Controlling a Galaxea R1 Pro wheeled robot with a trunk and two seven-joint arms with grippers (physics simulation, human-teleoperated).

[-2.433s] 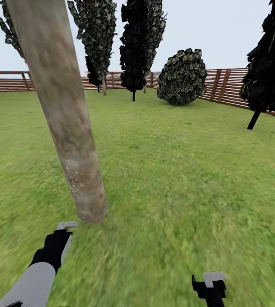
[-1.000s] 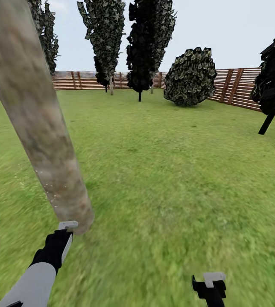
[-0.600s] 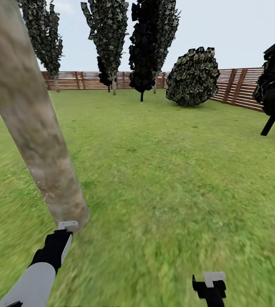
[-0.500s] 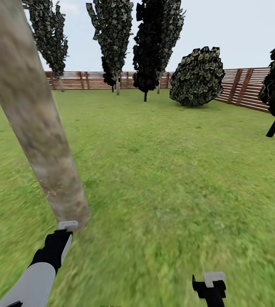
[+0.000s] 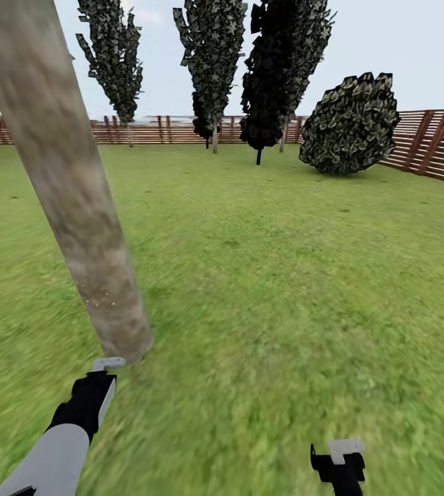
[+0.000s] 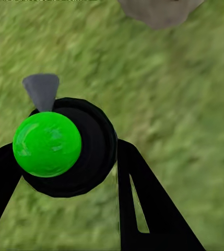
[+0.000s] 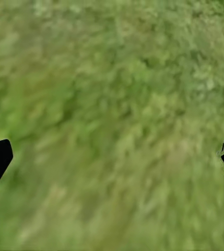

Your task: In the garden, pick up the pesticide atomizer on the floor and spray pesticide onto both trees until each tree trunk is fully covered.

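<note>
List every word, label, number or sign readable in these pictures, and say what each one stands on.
None: no readable text stands anywhere.
The thick mottled beige-grey tree trunk carries only bark blotches.
The brown horizontal-slat wooden fence bears no sign.
The object with a glossy green ball and black round body, held between the left gripper's black fingers, has no label visible.
A thin streak at the top edge of the left wrist view is too blurred to read.
</note>
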